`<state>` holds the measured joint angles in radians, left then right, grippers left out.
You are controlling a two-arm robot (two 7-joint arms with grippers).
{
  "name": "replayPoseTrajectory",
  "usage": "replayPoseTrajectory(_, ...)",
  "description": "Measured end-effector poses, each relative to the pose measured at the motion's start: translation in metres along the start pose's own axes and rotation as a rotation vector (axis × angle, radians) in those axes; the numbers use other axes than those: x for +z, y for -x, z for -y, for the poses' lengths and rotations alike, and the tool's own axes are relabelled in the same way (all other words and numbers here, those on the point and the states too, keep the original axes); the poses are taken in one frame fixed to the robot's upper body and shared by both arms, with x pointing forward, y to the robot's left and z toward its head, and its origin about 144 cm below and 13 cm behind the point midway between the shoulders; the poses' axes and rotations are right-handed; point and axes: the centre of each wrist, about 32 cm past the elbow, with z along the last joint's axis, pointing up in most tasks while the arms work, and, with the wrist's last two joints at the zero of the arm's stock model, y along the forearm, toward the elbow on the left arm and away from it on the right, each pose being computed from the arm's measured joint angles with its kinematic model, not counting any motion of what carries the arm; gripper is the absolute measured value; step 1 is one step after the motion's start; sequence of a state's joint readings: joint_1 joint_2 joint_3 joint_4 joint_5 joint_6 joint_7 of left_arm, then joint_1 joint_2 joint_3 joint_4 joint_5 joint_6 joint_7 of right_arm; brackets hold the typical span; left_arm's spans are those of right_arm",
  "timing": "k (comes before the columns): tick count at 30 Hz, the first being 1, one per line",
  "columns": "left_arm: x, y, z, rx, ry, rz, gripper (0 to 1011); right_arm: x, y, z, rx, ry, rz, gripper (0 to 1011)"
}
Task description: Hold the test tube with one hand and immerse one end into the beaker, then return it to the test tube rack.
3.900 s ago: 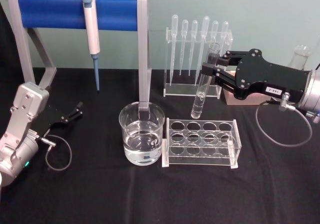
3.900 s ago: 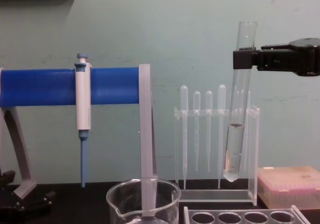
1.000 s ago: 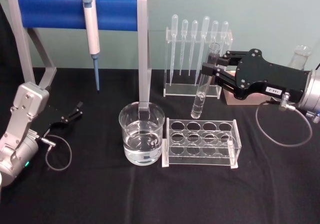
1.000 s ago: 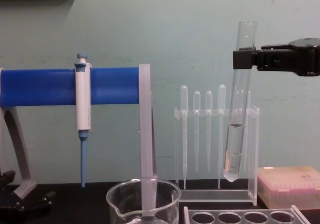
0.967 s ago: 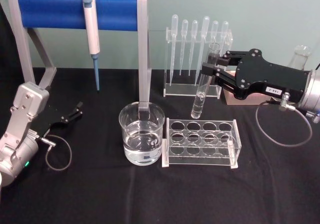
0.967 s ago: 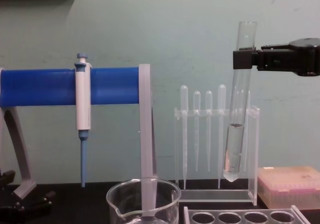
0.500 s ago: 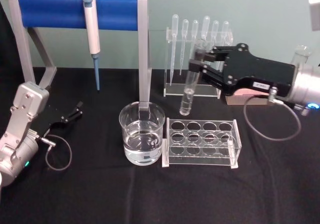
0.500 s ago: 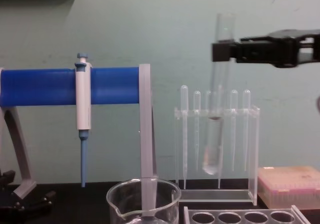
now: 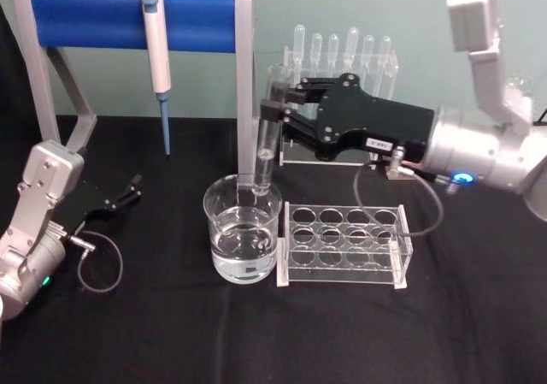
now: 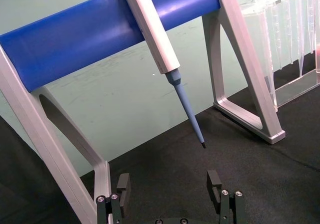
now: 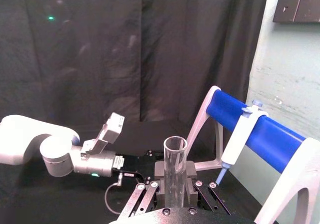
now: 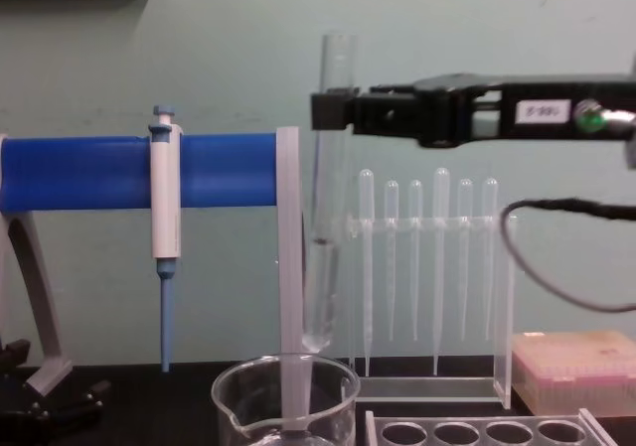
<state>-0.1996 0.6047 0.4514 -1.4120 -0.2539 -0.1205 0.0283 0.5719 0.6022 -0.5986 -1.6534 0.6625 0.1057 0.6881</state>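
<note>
**Tube poised over the beaker**

The black boxy right pincer (image 9: 274, 110) was clamped tight on the long clear glass test tube (image 12: 326, 208) near its open top, holding it nearly upright. The tube's round bottom, with a little clear liquid inside, hung just above the rim of the wide clear glass beaker (image 9: 224, 260) of water. The beaker stood beside the clear plastic rack (image 9: 342, 262) on the black counter (image 9: 256, 333). The left pincer (image 10: 167, 181) sat low at the left, jaws apart and empty.

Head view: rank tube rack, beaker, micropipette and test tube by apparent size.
1. tube rack
2. beaker
3. micropipette
4. test tube, in the right tool; raised nearer the camera, so 3 and 4 are unsure.
Left tool rests far left.
</note>
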Motion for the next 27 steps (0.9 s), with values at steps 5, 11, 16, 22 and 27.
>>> replayPoseTrajectory(5,0.000,0.000,0.000,0.000,0.000,0.000,1000,-0.011,-0.001,-0.010,0.000,-0.006,-0.015,242)
replayPoseTrajectory(11,0.000,0.000,0.000,0.000,0.000,0.000,1000,-0.027,-0.001,-0.017,0.004,0.015,-0.031,242)
replayPoseTrajectory(16,0.000,0.000,0.000,0.000,0.000,0.000,1000,-0.042,0.002,-0.021,0.014,0.057,-0.035,242)
replayPoseTrajectory(22,0.000,0.000,0.000,0.000,0.000,0.000,1000,-0.063,0.007,-0.025,0.019,0.091,-0.045,242)
replayPoseTrajectory(27,0.000,0.000,0.000,0.000,0.000,0.000,1000,-0.083,0.012,-0.028,0.017,0.096,-0.050,243)
